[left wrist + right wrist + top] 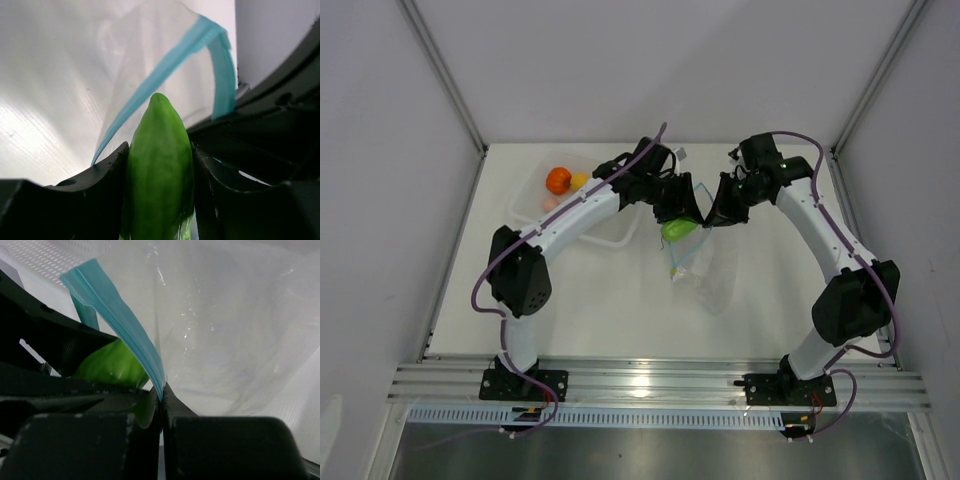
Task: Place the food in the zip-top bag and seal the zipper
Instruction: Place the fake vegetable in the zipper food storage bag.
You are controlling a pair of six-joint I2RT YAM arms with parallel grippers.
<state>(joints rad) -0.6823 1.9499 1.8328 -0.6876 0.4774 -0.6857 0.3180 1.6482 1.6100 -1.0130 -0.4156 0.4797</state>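
Observation:
My left gripper [678, 214] [160, 152] is shut on a green bell pepper [675, 229] [160, 175], holding it at the mouth of the clear zip-top bag [706, 276] [150, 50]. The bag's blue zipper [170, 65] [120, 325] curves just beyond the pepper's tip. My right gripper [712, 218] [161, 397] is shut on the zipper edge and lifts that side of the bag [240, 330]. In the right wrist view the pepper [110, 365] shows left of the strip. The rest of the bag droops to the table. More food lies in the basket: an orange pumpkin-like fruit [558, 180], a yellow lemon [579, 180] and a pink peach [551, 204].
A white perforated basket [532, 190] stands at the back left, partly under my left arm. White walls with metal posts close in the table on three sides. A metal rail runs along the near edge by the arm bases.

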